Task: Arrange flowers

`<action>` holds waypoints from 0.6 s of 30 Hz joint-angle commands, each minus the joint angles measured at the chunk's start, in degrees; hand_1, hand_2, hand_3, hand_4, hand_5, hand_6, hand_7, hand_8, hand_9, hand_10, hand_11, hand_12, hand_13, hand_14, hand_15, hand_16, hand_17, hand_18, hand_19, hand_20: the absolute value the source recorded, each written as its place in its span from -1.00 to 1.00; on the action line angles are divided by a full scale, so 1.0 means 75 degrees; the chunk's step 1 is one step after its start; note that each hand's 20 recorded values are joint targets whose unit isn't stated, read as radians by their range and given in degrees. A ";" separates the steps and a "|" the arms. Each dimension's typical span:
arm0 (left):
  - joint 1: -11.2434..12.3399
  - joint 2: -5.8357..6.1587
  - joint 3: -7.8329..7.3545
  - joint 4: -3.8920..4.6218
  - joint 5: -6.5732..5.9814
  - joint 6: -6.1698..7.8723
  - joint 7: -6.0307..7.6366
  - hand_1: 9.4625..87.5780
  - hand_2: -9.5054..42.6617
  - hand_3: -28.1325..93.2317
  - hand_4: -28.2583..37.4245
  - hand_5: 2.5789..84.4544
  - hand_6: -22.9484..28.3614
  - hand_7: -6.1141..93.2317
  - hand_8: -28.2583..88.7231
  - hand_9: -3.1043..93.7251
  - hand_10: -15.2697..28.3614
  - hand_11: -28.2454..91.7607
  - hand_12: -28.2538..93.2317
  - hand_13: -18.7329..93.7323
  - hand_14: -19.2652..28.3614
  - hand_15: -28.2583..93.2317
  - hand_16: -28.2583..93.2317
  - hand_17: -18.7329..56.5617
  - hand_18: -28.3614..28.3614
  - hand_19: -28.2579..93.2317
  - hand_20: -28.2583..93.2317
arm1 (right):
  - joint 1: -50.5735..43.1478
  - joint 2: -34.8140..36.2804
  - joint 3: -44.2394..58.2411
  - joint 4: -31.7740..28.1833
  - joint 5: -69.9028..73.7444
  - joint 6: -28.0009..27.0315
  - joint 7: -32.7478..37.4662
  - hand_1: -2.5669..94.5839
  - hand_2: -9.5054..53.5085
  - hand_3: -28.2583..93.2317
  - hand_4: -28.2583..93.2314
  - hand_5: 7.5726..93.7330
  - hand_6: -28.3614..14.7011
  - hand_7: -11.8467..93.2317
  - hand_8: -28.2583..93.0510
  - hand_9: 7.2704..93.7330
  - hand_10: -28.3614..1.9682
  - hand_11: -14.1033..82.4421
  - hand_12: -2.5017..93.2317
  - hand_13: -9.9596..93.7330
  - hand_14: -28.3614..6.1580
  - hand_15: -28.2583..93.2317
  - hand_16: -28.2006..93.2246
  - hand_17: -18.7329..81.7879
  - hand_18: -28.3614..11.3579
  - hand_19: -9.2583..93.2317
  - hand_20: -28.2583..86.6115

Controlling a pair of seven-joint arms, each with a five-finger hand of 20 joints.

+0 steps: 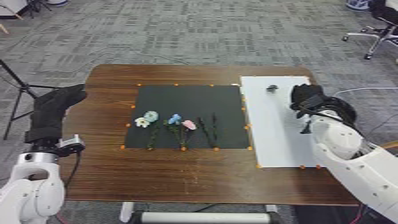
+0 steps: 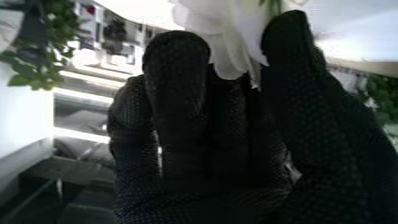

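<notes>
One white flower [image 2: 229,35], at the fingertips of the right hand [image 1: 307,95], appears pinched between thumb and nearly closed fingers; light, even pressure should spare the petals [image 2: 233,62], with any turning done slowly.

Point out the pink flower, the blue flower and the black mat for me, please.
Pink flower [image 1: 188,124]: head view, on its bloom.
Blue flower [image 1: 175,119]: head view, on its bloom.
Black mat [image 1: 187,97]: head view, on its bare part beyond the flowers.
</notes>
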State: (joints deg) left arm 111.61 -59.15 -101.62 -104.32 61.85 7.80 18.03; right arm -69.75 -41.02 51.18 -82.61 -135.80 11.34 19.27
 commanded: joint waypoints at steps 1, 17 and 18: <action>0.0104 -0.0003 -0.0105 -0.0056 -0.0039 0.0079 -0.0076 -0.58 -0.23 0.61 -1.00 0.27 -0.01 -0.56 -0.65 0.17 0.38 -0.17 -0.31 0.07 0.54 -0.20 -0.53 -0.32 0.41 -0.35 -0.26 | 0.0806 0.0128 -0.0313 -0.1402 0.0815 0.0381 0.0238 0.28 -1.00 0.42 -0.84 0.63 0.40 -0.34 -0.43 0.86 0.16 -0.48 -0.30 0.63 0.11 0.35 0.05 0.07 -0.69 0.62 0.51; -0.0038 -0.0082 -0.0012 0.0039 -0.0034 -0.0014 -0.0048 -0.58 -0.22 0.61 -1.00 0.27 0.00 -0.56 -0.65 0.16 0.38 -0.17 -0.31 0.07 0.53 -0.20 -0.53 -0.32 0.41 -0.35 -0.26 | 0.1737 -0.1608 -0.2317 -0.1781 0.1304 -0.0703 -0.0483 0.28 -1.00 0.41 -0.81 0.65 0.41 -0.37 -0.41 0.87 0.17 -0.52 -0.29 0.62 0.10 0.34 0.05 0.06 -0.69 0.63 0.50; -0.0061 -0.0075 0.0021 0.0055 -0.0033 -0.0018 -0.0046 -0.58 -0.22 0.61 -1.00 0.27 0.00 -0.56 -0.65 0.16 0.38 -0.17 -0.31 0.07 0.53 -0.20 -0.53 -0.32 0.41 -0.35 -0.26 | 0.1726 -0.1646 -0.2382 -0.1754 0.1260 -0.0724 -0.0535 0.28 -1.00 0.41 -0.81 0.65 0.42 -0.37 -0.41 0.87 0.17 -0.52 -0.29 0.62 0.10 0.34 0.05 0.06 -0.69 0.62 0.50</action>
State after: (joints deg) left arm 112.00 -59.14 -102.58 -104.36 61.83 7.87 17.89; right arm -55.94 -49.11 38.02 -95.09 -125.70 7.67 17.59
